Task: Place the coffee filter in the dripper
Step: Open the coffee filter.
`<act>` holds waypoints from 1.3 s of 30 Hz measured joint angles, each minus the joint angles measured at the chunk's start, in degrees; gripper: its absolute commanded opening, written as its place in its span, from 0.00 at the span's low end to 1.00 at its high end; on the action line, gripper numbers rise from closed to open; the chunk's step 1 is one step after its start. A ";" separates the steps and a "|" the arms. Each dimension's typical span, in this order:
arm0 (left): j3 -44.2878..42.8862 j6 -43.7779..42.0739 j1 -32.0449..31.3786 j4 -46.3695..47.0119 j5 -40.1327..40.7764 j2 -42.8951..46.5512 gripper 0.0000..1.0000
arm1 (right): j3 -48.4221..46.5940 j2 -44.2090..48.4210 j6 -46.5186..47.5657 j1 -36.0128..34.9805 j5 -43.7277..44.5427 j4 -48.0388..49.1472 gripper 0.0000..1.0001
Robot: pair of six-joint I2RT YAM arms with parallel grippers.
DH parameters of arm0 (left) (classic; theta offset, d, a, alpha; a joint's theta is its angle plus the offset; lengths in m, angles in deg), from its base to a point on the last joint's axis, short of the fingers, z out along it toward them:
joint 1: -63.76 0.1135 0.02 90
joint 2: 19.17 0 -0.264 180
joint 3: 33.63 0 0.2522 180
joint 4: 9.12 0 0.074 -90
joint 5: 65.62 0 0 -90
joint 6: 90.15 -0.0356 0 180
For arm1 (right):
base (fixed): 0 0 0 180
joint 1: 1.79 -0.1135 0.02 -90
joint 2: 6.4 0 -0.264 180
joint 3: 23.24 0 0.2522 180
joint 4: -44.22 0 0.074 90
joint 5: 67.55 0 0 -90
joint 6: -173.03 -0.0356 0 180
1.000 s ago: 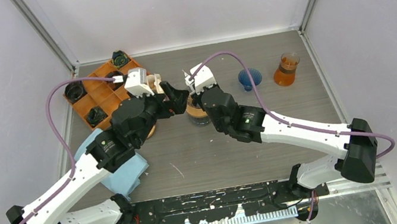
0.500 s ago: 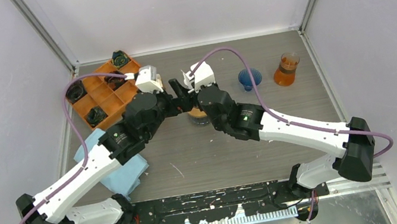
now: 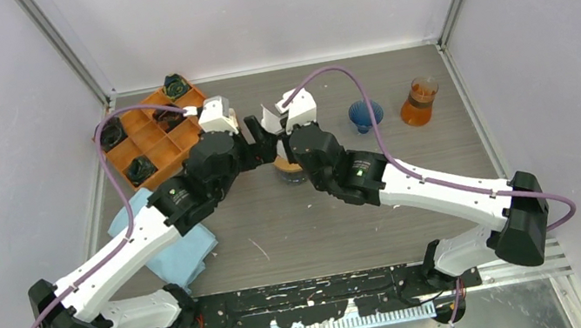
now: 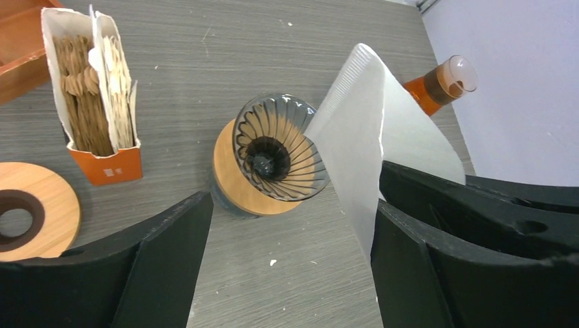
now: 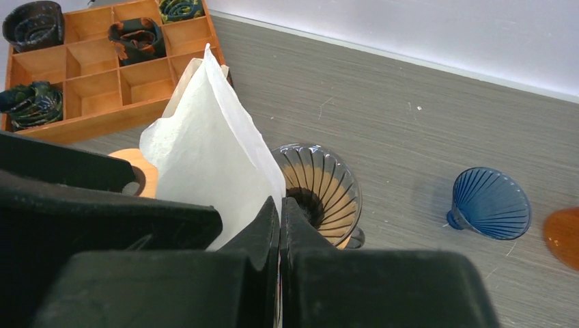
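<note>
Our right gripper (image 5: pixel 280 205) pinches the white paper filter cone (image 5: pixel 205 143); left gripper (image 4: pixel 290 205) spread, empty. We'd centre its tip over the ribbed glass dripper (image 5: pixel 324 188).

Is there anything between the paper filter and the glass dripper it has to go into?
Nothing visible does. The right gripper pinches the coffee filter right beside the dripper, whose ribbed cone is open and empty.

Coffee filter (image 4: pixel 382 130) beside dripper (image 4: pixel 280 154) — filter box (image 4: pixel 92 102) left of it, tray (image 3: pixel 151 138) back-left, flask (image 3: pixel 420 102) right
</note>
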 measured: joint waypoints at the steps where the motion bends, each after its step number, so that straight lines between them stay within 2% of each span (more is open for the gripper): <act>1: 0.00 -0.17 0.37 -0.39 0.00 0.00 0.80 | 0.00 0.00 -0.48 0.07 -0.26 -0.15 0.00; 8: 0.00 -0.31 2.16 -1.90 -0.24 0.04 0.75 | 0.00 0.76 -3.26 1.60 -2.78 -1.55 0.01; 13: 0.31 -0.11 3.34 -1.95 -1.29 0.48 0.67 | 0.00 3.10 -6.03 4.17 -5.62 -1.97 0.00; 33: 1.73 1.53 6.14 -1.64 -7.50 0.63 0.48 | 2.19 5.70 -15.45 14.75 -21.27 -2.54 0.01; 39: 1.73 1.64 6.97 -1.22 -9.33 0.33 0.39 | 2.19 5.62 -17.00 17.05 -25.73 -2.91 0.00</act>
